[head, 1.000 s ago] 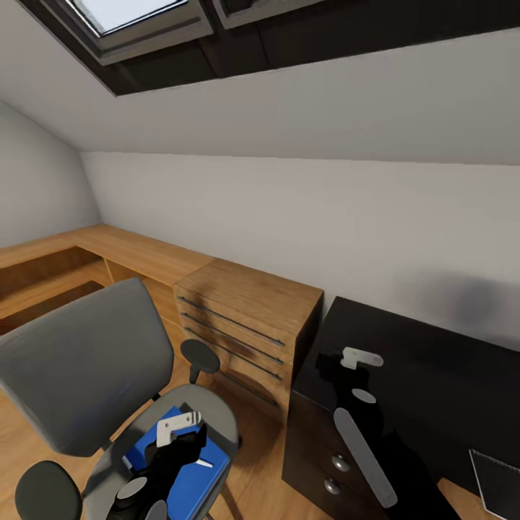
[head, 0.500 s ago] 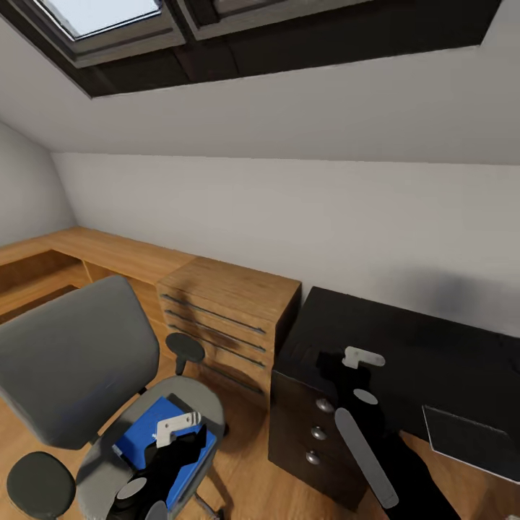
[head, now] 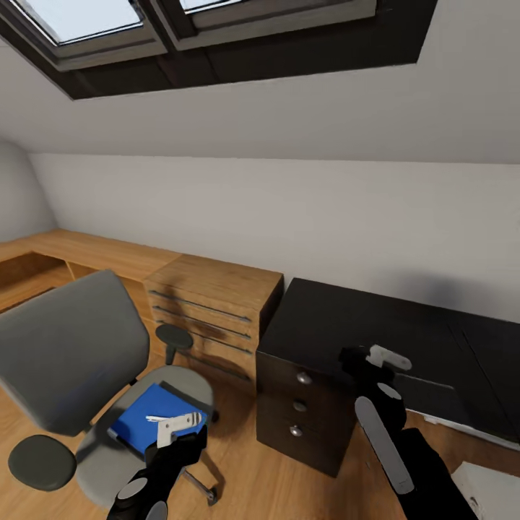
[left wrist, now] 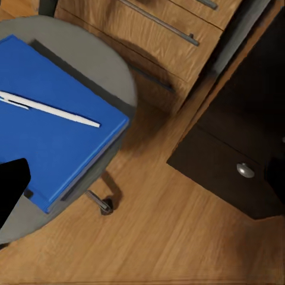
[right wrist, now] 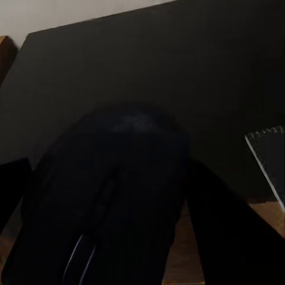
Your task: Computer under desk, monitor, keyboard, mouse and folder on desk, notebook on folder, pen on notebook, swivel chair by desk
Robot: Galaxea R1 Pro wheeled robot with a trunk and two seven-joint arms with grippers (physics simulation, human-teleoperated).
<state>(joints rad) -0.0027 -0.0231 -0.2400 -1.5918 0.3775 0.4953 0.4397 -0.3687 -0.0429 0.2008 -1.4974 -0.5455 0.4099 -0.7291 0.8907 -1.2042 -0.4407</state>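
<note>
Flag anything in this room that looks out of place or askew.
The blue folder lies on the swivel chair seat with a white pen across it, not on the desk. The right gripper holds the mouse above the desk.

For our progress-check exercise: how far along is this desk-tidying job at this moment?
Done: nothing I can confirm as finished. In hand: the right gripper holds the mouse above the desk, not yet set down. Left: the folder lies on the swivel chair seat with the pen on it, the left gripper near it; both must go to the desk, then the chair beside it.
</note>
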